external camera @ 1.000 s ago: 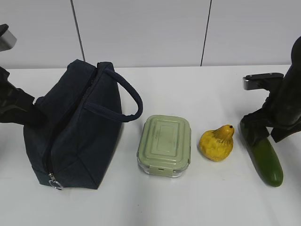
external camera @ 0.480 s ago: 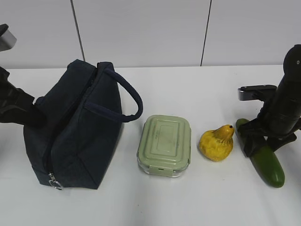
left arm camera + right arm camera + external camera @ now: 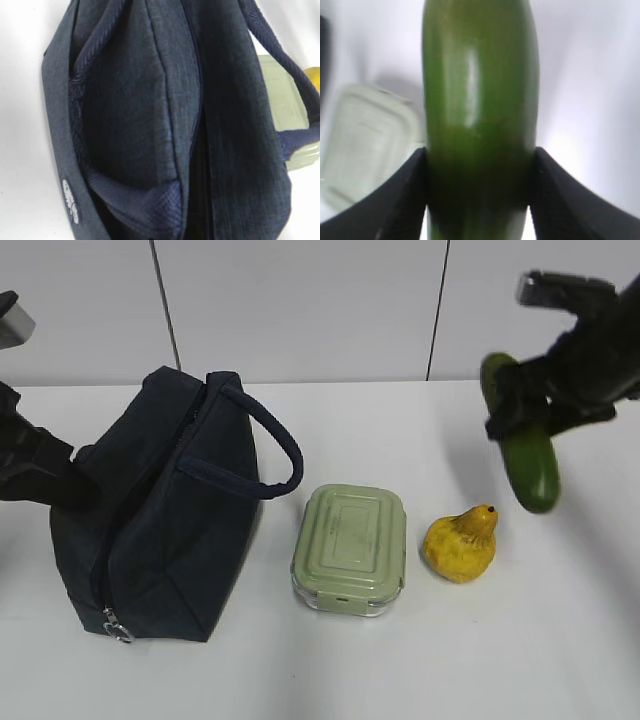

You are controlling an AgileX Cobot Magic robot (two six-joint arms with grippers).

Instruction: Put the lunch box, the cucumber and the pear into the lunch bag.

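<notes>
The right claw (image 3: 522, 412) grips the cucumber (image 3: 522, 435) around its upper half and holds it in the air at the right of the scene, clear of the white surface (image 3: 420, 660) and above and to the right of the pear (image 3: 461, 545). In the right wrist view the two dark fingers (image 3: 400, 200) press against either side of the cucumber (image 3: 480, 115), whose glossy green skin fills the middle of the frame, with the lunch box (image 3: 367, 145) blurred below it to the left.

The lunch box (image 3: 350, 548), its pale green ribbed lid on, sits on the surface between the lunch bag (image 3: 150, 510) and the pear. The yellow pear rests just beside the box's right edge, its dark stem tip pointing up and to the right.

The dark navy lunch bag stands at the left, its zipper line running down the near face to a metal ring pull (image 3: 117, 628) at the bottom corner. One looped handle (image 3: 265, 445) arcs out toward the lunch box.

The left arm (image 3: 35, 465) meets the bag's left side at the frame's edge; the pictures do not show whether its claw is open or closed. The left wrist view is filled by the bag's fabric (image 3: 150, 125), with a sliver of the lunch box (image 3: 287, 110) and the pear (image 3: 314, 77) at the right edge.
</notes>
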